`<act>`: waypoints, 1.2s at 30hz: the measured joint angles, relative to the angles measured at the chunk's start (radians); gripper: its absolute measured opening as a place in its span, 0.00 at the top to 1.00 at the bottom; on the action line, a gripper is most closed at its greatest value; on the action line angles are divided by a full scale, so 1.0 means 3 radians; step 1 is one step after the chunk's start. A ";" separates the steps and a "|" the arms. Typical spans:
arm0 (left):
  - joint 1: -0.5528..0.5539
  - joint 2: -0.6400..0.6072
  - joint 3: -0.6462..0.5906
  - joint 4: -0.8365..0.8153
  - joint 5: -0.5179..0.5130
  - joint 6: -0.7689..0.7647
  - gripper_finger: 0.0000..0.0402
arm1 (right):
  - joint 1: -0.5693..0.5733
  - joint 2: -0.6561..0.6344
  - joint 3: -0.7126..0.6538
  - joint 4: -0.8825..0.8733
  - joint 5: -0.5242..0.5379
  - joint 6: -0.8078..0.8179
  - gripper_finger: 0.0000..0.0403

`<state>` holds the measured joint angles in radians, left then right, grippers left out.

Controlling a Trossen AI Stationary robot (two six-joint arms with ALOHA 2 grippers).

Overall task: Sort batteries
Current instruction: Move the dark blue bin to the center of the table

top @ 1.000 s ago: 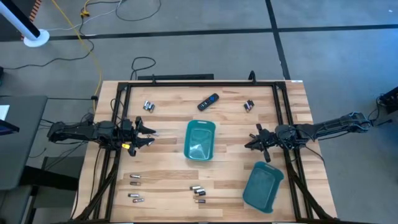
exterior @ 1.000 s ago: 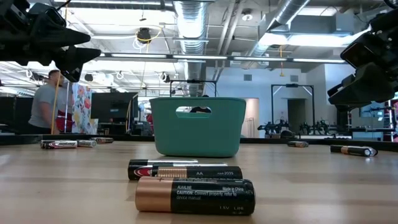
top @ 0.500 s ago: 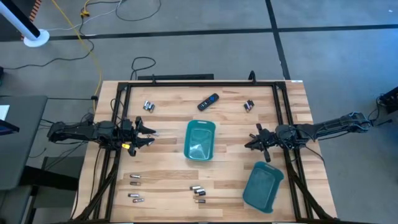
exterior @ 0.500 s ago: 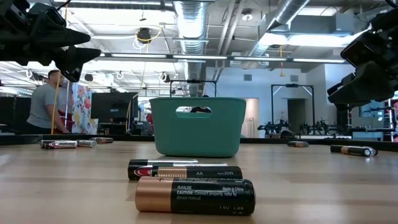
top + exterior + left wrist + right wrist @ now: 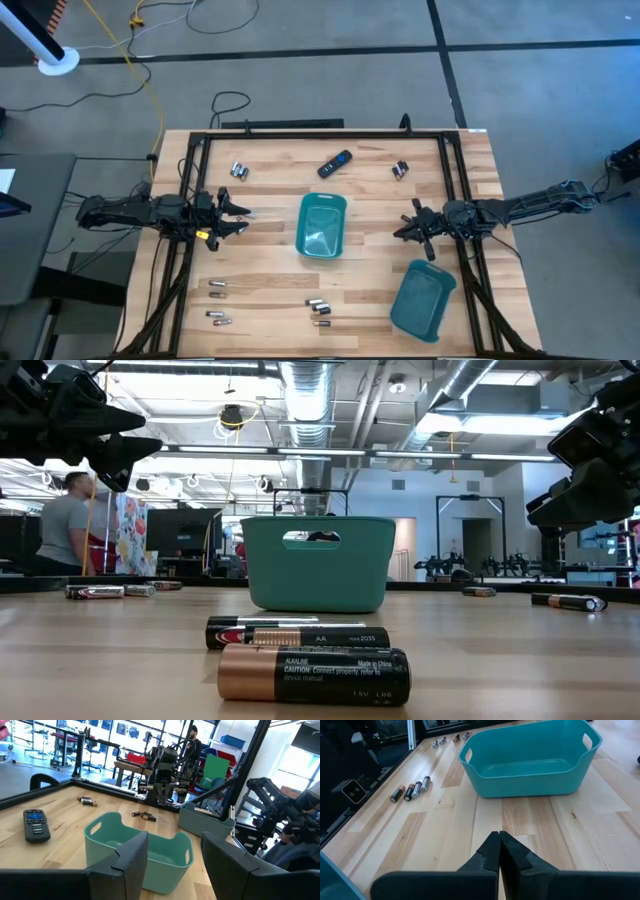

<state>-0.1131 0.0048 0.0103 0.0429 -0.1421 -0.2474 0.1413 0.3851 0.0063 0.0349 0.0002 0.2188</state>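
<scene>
Small batteries lie on the wooden table in loose groups: far left (image 5: 239, 171), far right (image 5: 400, 170), near left (image 5: 217, 303) and near centre (image 5: 318, 308). The near-centre ones show close up in the low view (image 5: 313, 674). One teal tray (image 5: 322, 226) stands mid-table and another (image 5: 422, 298) near the right front. My left gripper (image 5: 240, 221) hovers open left of the middle tray (image 5: 140, 852), its fingers apart (image 5: 172, 865) and nothing between them. My right gripper (image 5: 403, 231) hovers shut (image 5: 499, 851) right of that tray.
A black remote (image 5: 335, 163) with a blue button lies at the far centre (image 5: 36, 825). A black frame (image 5: 320, 135) runs round the table's edges. Bare wood lies between each gripper and the middle tray. A person (image 5: 62, 525) moves in the room behind.
Both arms have kept still and nothing on the table has moved. The person in the room behind has stepped a little to the left.
</scene>
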 joint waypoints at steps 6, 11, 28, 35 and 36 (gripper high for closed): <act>-0.0001 0.0000 0.0000 0.0000 0.0000 0.0000 0.56 | 0.0000 0.0000 0.0000 0.0006 0.0000 0.0000 0.94; -0.0001 -0.0001 0.0000 0.0000 0.0000 0.0000 0.56 | 0.0000 0.0000 0.0000 0.0015 0.0000 0.0004 0.94; 0.0000 0.0000 0.0000 0.0000 0.0000 0.0000 0.56 | 0.0000 0.0000 0.0409 -0.0004 0.0000 0.0070 0.95; -0.0001 0.0000 -0.0001 0.0000 0.0000 0.0000 0.56 | 0.0000 0.0000 0.1229 -0.0837 0.0240 0.0313 0.99; 0.0000 0.0000 0.0000 0.0000 0.0000 0.0000 0.56 | 0.0000 0.0001 0.1391 -0.1101 0.0336 0.0426 0.99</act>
<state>-0.1132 0.0048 0.0102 0.0428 -0.1421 -0.2474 0.1413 0.3854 0.4234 -0.2955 0.1010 0.3464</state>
